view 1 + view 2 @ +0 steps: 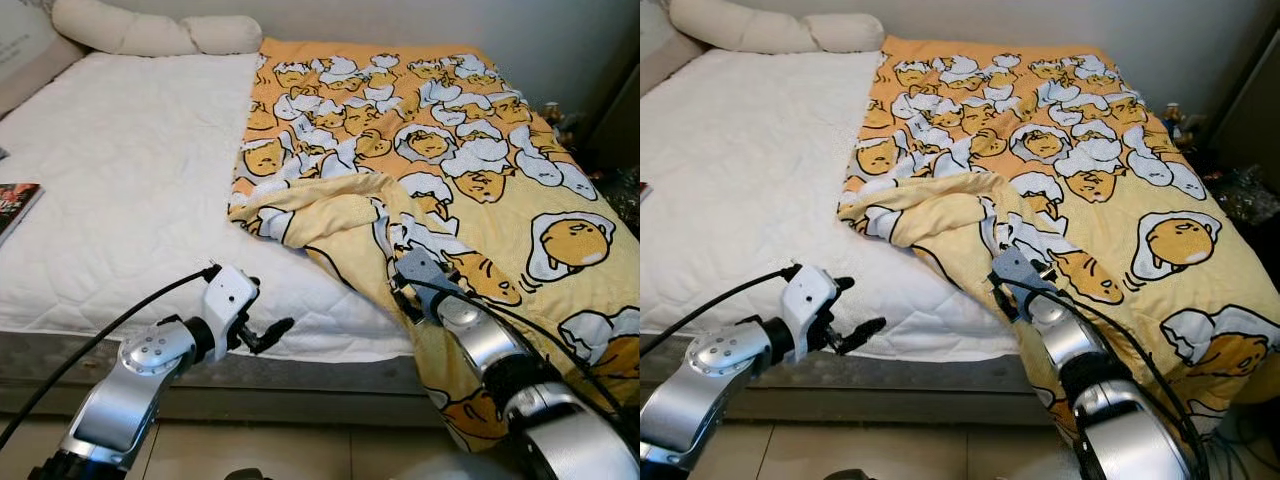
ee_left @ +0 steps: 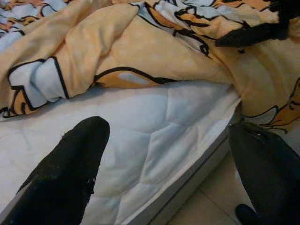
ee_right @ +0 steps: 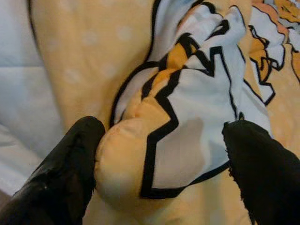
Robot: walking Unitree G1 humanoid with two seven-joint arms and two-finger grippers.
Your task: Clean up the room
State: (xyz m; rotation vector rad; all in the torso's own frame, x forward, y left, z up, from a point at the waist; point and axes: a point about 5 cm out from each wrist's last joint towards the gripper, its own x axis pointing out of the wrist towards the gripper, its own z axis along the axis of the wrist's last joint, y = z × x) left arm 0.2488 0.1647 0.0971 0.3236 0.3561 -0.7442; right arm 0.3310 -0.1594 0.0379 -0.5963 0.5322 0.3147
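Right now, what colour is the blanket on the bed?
The blanket is yellow and orange with white cartoon egg pictures, clearest in the left eye view.

Bed [image 1: 140, 180] with white quilted mattress cover occupies most of the room. Two cream pillows [image 1: 150, 30] lie along its far edge against a plain pale wall [image 1: 420, 20]. A large cushion lies at the far corner. Bed base [image 1: 300, 372] is grey. Floor [image 1: 300, 450] has pale glossy tiles. Dark furniture [image 1: 1250, 110] stands beyond the bed's far side, small clutter [image 1: 1175, 120] beside it. Lighting even, soft.
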